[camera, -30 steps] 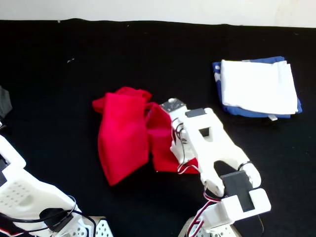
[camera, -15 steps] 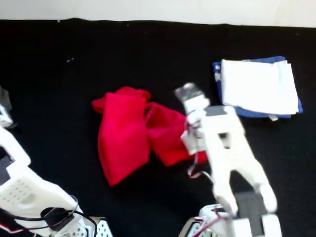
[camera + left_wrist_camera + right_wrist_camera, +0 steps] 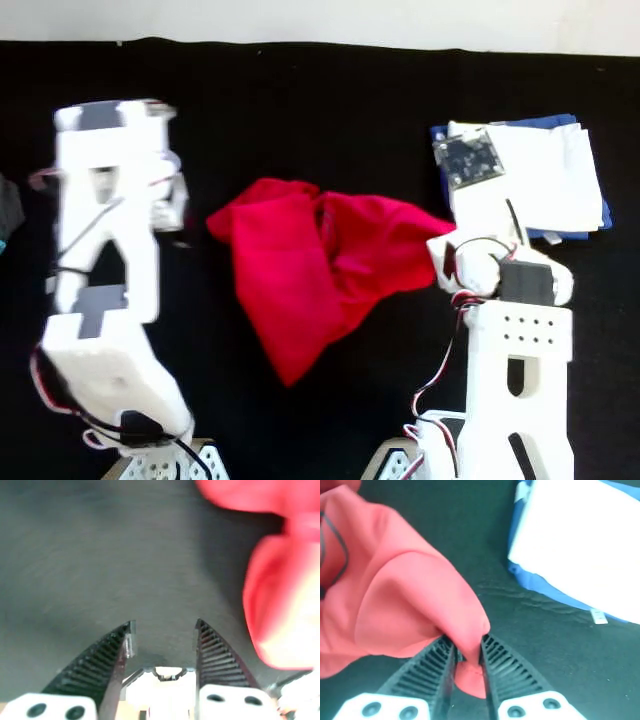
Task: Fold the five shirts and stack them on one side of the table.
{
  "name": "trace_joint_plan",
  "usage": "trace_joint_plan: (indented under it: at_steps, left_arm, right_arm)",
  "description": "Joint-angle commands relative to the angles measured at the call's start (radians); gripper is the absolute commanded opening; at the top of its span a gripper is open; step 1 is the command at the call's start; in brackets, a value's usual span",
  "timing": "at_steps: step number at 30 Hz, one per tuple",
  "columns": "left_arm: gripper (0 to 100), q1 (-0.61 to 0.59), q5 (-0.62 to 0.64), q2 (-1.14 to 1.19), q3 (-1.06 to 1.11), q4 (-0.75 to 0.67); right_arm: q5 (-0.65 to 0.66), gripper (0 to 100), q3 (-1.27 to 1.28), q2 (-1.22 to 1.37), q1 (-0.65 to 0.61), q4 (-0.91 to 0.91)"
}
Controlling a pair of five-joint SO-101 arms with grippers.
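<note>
Where the right fingers (image 3: 496, 655) pinch its corner tight, the red shirt (image 3: 310, 270) hangs part-lifted, its long axis running across the desk (image 3: 300, 100) toward the left fingers (image 3: 212, 647). These gape with nothing between them, near its far edge. The tag (image 3: 598, 616) on the folded stack (image 3: 540, 180) bears no legible writing.

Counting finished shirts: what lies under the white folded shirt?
A blue folded shirt, its edges showing past the white folded shirt. Anything further beneath is covered.
</note>
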Motion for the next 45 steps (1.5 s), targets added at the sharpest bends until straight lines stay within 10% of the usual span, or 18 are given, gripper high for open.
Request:
trace_joint_plan:
  at_steps: [1,12,21,28,45]
  left_arm:
    - [20,0.166,0.046,-0.054,-0.012,0.008]
    - [20,0.579,0.14,-0.125,-0.01,0.011]
    - [19,0.631,0.144,0.027,0.061,-0.057]
    - [0,0.464,0.141,0.157,0.059,-0.12]
    - [1,-0.128,0.072,0.077,-0.097,0.028]
  right_arm:
    - [0.006,0.5,-0.004,-0.033,0.041,-0.025]
    - [0.006,0.5,-0.004,-0.033,0.05,-0.019]
    - [0.006,0.5,-0.002,-0.035,0.05,-0.018]
    - [0.006,0.5,-0.002,-0.035,0.05,-0.018]
    - [-0.124,0.5,0.11,-0.035,0.048,-0.17]
